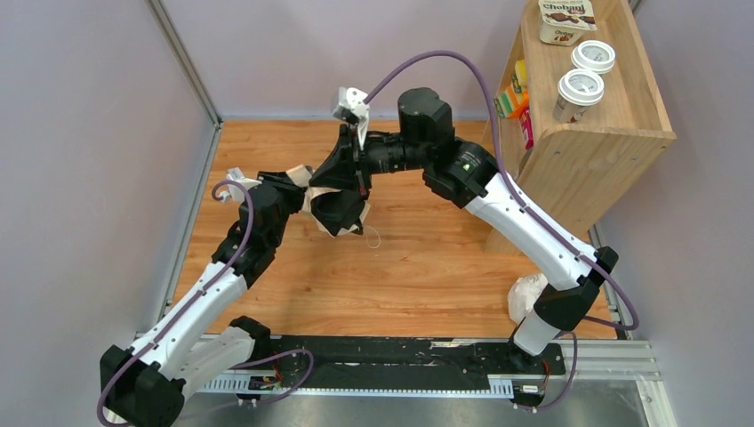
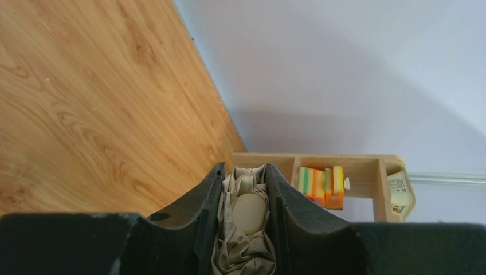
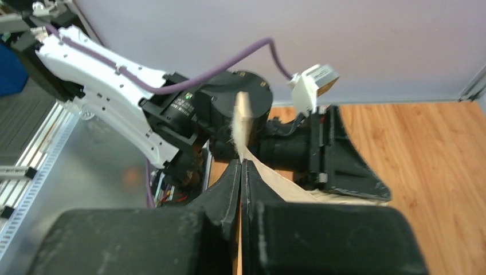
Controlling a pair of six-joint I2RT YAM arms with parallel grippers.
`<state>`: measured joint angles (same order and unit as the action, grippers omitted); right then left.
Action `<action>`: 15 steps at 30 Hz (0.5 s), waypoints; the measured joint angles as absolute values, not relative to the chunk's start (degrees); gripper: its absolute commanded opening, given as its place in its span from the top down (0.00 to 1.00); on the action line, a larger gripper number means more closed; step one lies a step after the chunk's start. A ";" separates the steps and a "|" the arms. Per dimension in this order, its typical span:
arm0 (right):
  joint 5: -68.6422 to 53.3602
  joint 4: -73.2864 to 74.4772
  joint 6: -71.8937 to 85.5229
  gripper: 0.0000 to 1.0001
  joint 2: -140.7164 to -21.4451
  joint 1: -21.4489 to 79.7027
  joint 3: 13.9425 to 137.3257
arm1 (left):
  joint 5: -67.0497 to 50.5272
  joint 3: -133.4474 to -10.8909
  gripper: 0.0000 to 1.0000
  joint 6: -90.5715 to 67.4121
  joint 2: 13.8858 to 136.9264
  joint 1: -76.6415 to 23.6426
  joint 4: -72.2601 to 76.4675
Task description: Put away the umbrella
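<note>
The pale beige fabric umbrella (image 2: 247,229) is held over the wooden table (image 1: 427,267), between the two arms. The left gripper (image 2: 243,172) clamps its bunched canopy, and the right gripper (image 3: 241,167) is pinched tight on the thin beige strap tab (image 3: 243,114). The umbrella looks light, with soft cloth likely to slip, so the firm hold belongs around the bundle, not on the flimsy strap.

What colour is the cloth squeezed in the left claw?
Pale beige; the umbrella fabric shows best in the left wrist view.
</note>
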<state>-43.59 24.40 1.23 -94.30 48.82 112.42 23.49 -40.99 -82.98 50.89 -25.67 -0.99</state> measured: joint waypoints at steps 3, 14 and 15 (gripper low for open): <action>-42.41 28.21 -1.50 1.00 -94.48 50.76 112.46 | 23.57 -40.99 1.00 -81.14 51.96 -25.74 1.50; -42.70 40.53 -7.66 1.00 -96.05 50.61 113.93 | 26.20 -38.83 1.00 -78.72 52.60 -25.67 16.80; -42.24 41.43 -8.54 1.00 -96.38 50.76 114.30 | 26.13 -38.83 1.00 -79.37 53.23 -25.67 18.70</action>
